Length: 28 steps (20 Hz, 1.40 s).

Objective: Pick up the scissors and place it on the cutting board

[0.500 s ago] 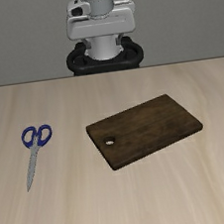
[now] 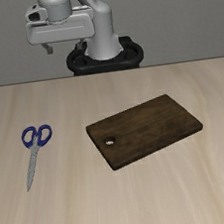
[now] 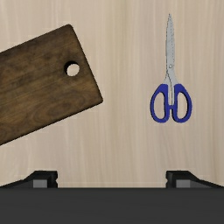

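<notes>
The scissors (image 2: 34, 154) have blue handles and grey blades and lie flat on the wooden table at the exterior view's left, handles toward the robot. The dark wooden cutting board (image 2: 144, 130), with a hole near one corner, lies at the table's middle, set at an angle. My gripper (image 2: 47, 46) hangs high above the table's far edge, to the left of the robot's base, well off the scissors. In the wrist view the scissors (image 3: 170, 83) and the cutting board (image 3: 39, 87) lie far below, side by side with bare table between them. My gripper (image 3: 114, 181) is open and holds nothing.
The robot's black base (image 2: 105, 57) stands at the table's far edge. Light wooden table (image 2: 194, 188) spreads around both objects, with nothing else on it. A grey wall rises behind the table.
My hand has swung from above the robot's base toward the exterior view's left, nearer the scissors' side. Scissors and cutting board have not moved.
</notes>
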Motion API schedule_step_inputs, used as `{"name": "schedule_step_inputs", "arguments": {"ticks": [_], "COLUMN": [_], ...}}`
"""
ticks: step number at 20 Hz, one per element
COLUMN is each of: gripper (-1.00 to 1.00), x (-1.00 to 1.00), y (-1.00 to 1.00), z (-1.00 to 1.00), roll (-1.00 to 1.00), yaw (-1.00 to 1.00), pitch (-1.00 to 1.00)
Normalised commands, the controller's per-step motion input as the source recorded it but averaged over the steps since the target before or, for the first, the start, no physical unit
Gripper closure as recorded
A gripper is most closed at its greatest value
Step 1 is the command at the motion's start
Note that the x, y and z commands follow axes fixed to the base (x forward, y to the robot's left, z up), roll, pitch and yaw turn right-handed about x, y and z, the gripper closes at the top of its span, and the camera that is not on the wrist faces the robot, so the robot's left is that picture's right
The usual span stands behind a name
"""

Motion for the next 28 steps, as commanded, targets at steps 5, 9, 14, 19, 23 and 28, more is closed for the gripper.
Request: {"name": "schedule_step_inputs", "arguments": {"ticks": [5,9,14,19,23,28], "gripper": [-1.00,-1.00,-1.00,-1.00,-1.00,-1.00], "x": [0.00,0.00,0.80,0.20,0.00,0.00], "y": [-1.00,-1.00,-0.20,0.00,0.00,0.00], "z": [0.00,0.00,0.00,-0.40,-1.00,-1.00], "roll": [0.00,0.00,0.00,0.00,0.00,0.00], "yaw": [0.00,0.00,0.00,0.00,0.00,0.00], "pitch": [0.00,0.00,0.00,0.00,0.00,0.00]}}
